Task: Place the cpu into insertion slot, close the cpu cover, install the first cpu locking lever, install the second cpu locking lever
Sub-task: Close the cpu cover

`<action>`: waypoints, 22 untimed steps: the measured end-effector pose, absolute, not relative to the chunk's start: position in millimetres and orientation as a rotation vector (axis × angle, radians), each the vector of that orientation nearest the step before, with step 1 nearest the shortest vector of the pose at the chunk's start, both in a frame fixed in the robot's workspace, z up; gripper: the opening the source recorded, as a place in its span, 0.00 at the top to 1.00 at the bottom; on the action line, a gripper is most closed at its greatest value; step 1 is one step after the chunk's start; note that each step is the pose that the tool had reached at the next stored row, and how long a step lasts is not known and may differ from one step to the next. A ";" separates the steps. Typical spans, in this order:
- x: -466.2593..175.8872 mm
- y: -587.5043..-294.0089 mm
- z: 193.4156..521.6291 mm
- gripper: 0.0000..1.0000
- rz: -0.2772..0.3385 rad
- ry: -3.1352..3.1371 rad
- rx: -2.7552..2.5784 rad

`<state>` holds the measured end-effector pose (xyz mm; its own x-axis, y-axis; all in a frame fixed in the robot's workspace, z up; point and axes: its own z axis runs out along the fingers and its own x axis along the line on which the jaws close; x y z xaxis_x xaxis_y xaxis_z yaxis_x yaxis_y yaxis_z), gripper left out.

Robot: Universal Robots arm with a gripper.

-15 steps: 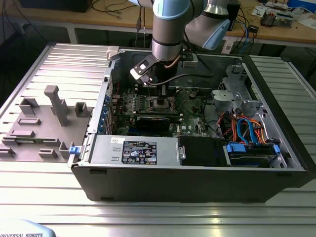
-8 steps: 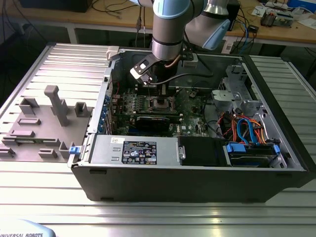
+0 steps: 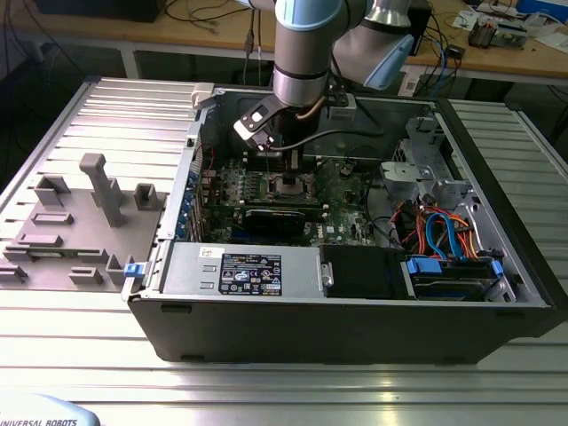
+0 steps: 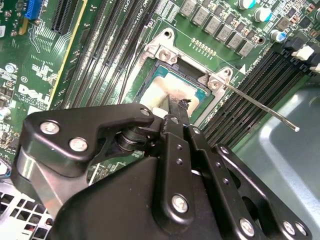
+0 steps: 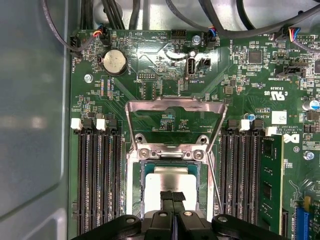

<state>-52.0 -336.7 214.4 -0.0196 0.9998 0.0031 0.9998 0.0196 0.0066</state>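
On my exterior feed, the nearest thing, at six o'clock, is the front wall of the open case (image 3: 355, 328). Just inside it sit the power supply (image 3: 257, 271) and, toward four o'clock, a drive bay (image 3: 448, 271) with blue and orange cables. Behind those lies the board (image 3: 351, 182), with a black card (image 3: 284, 217) on it. At the centre the gripper (image 3: 288, 176) hangs straight down over the slot (image 3: 297, 188). Outside the case, at nine o'clock on the exterior view's left, a grey tray (image 3: 84, 235) carries moulded fixtures.

In both wrist views the cpu (image 5: 167, 182) (image 4: 167, 87) lies flat in the slot, metal top up. The gripper's fingers (image 5: 168, 197) are pressed together with nothing between them, tips over the cpu. I cannot tell whether they touch it. The cover (image 5: 150, 104) stands swung open beyond the slot. One lever (image 4: 260, 107) juts out at an angle.
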 end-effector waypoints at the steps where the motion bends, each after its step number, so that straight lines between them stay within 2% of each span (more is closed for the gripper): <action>1: -52.0 -336.7 214.6 0.89 0.011 2.241 2.198; 22: -52.0 -336.6 221.0 0.89 0.011 2.241 2.198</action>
